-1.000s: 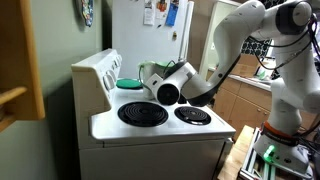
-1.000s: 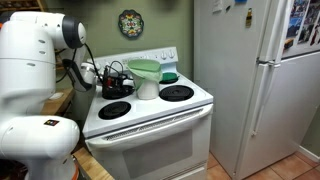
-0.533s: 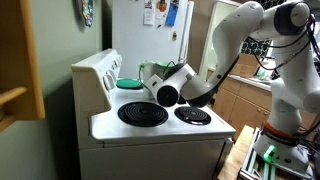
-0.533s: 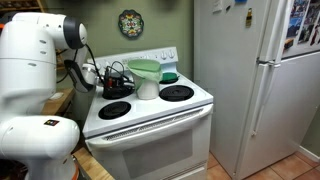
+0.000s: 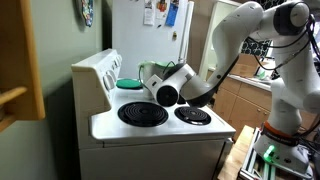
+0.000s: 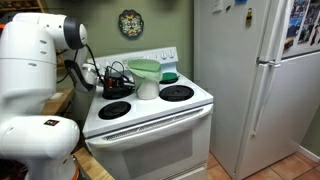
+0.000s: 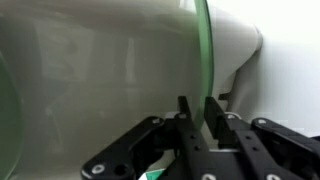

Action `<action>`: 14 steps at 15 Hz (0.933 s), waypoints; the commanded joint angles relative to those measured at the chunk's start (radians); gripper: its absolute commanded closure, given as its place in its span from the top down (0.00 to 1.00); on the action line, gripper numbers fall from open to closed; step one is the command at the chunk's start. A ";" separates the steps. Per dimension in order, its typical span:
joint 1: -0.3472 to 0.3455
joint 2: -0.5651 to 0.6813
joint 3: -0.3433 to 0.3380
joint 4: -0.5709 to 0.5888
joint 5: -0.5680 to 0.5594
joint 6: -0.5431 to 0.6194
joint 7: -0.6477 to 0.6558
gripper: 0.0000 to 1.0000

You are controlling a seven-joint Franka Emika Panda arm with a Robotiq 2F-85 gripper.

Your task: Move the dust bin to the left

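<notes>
The bin (image 7: 100, 70) is not yet gripped by the tool (image 7: 200, 112), its rim (image 7: 203, 45) loose between the open jaws. The grasp is not made yet, so closing on the rim is called for next.

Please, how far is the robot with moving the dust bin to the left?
Done: the claw is at the small pale grey-white plastic dust bin with a light green rim. In hand: its fingers sit either side of the rim in the wrist view and are still open around it. Left: the bin appears to stand on the white stove top, so the move left and the release remain.
</notes>
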State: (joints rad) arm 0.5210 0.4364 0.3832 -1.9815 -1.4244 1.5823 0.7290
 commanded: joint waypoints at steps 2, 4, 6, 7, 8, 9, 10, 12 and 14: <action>-0.001 0.031 -0.002 0.020 -0.022 0.007 0.010 0.63; -0.001 0.035 -0.004 0.023 -0.027 0.009 0.015 0.79; -0.004 0.042 -0.009 0.024 -0.033 0.012 0.017 0.90; -0.006 0.048 -0.011 0.025 -0.039 0.017 0.020 0.92; -0.007 0.052 -0.013 0.025 -0.042 0.019 0.021 0.86; -0.008 0.055 -0.014 0.024 -0.047 0.022 0.023 0.78; -0.010 0.057 -0.016 0.022 -0.053 0.024 0.026 0.65; -0.010 0.057 -0.018 0.020 -0.060 0.020 0.029 0.48; -0.010 0.057 -0.019 0.019 -0.066 0.018 0.031 0.34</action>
State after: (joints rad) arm 0.5150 0.4845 0.3660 -1.9612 -1.4598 1.5879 0.7411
